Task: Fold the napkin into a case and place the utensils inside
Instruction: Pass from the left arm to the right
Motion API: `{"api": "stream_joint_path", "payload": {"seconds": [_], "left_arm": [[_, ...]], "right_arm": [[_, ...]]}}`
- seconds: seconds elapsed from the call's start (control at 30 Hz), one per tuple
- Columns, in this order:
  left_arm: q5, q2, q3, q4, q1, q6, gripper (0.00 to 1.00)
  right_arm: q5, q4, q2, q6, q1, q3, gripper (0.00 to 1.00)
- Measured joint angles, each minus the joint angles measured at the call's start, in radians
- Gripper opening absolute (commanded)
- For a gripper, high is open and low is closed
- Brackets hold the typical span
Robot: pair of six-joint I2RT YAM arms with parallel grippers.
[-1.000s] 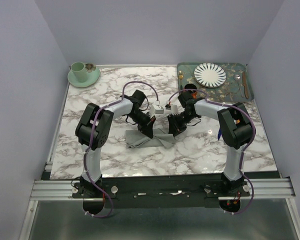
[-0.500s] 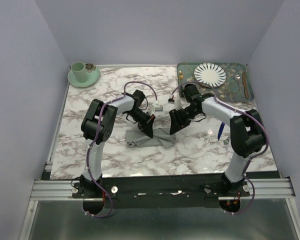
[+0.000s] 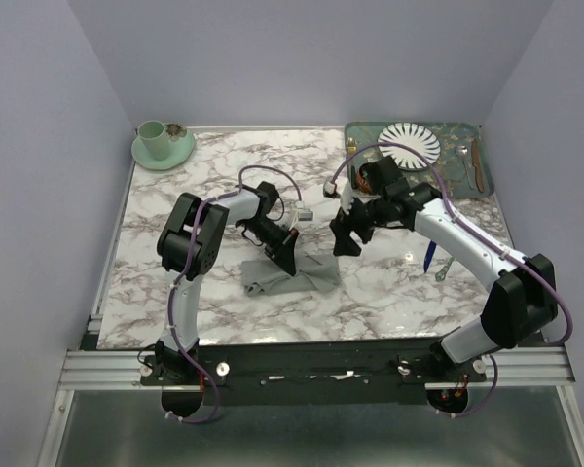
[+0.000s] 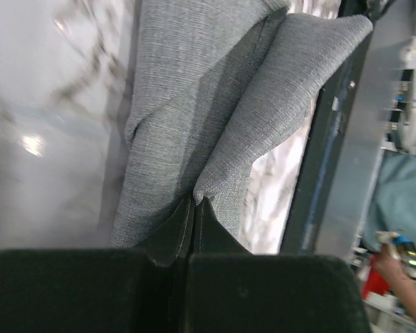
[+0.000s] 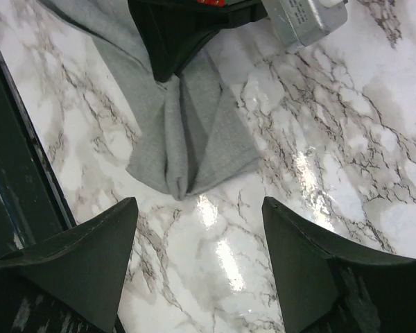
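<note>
The grey napkin (image 3: 294, 276) lies bunched in a long fold at the middle of the marble table. My left gripper (image 3: 284, 256) is shut on a pinched ridge of it; in the left wrist view the closed tips (image 4: 195, 202) bite the cloth (image 4: 194, 104). My right gripper (image 3: 346, 241) hangs open just right of the napkin's end, nothing between its fingers (image 5: 197, 215); the napkin's tip (image 5: 184, 139) lies ahead of them. A blue-handled utensil (image 3: 427, 255) lies to the right beside a small shiny piece (image 3: 445, 271).
At the back right stands a green patterned tray (image 3: 456, 183) holding a striped plate (image 3: 409, 144), a spoon (image 3: 464, 161), a brown-handled piece (image 3: 478, 163) and a small gold fork (image 3: 352, 147). A green cup on a saucer (image 3: 159, 143) sits back left.
My right gripper has opened, let go of the napkin and drawn back up. The napkin's right end still has a raised fold. The left gripper has kept its pinch.
</note>
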State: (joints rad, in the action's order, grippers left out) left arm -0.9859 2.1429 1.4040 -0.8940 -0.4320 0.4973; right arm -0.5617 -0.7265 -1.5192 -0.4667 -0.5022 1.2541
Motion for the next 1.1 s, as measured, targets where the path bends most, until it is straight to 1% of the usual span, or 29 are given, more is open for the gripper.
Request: {"api": "stream_joint_path", "payload": {"seconds": [0.13, 0.27, 0.3, 0.47, 0.73, 0.97, 1.07, 1.1], "left_arm": [[-0.025, -0.013, -0.059, -0.03, 0.0, -0.026, 0.0], [-0.035, 0.008, -0.042, -0.044, 0.0, -0.079, 0.0], [-0.039, 0.013, -0.039, -0.046, 0.0, -0.087, 0.0], [-0.065, 0.04, -0.031, -0.05, 0.001, -0.148, 0.0], [-0.092, 0.073, -0.018, -0.063, 0.0, -0.19, 0.0], [-0.109, 0.1, 0.003, -0.089, 0.0, -0.202, 0.0], [-0.112, 0.106, 0.008, -0.095, 0.0, -0.204, 0.0], [-0.114, 0.108, 0.009, -0.095, 0.0, -0.205, 0.0]], "right_arm": [[0.051, 0.0, 0.042, -0.047, -0.074, -0.047, 0.81], [0.112, 0.0, 0.094, -0.098, -0.179, -0.076, 0.8], [0.124, 0.001, 0.1, -0.105, -0.194, -0.076, 0.78], [0.2, 0.024, 0.081, -0.118, -0.306, -0.071, 0.76], [0.305, 0.142, -0.074, -0.134, -0.426, -0.085, 0.74], [0.355, 0.214, -0.224, -0.149, -0.454, -0.075, 0.72], [0.381, 0.235, -0.268, -0.16, -0.454, -0.069, 0.65], [0.39, 0.239, -0.277, -0.164, -0.454, -0.069, 0.58]]}}
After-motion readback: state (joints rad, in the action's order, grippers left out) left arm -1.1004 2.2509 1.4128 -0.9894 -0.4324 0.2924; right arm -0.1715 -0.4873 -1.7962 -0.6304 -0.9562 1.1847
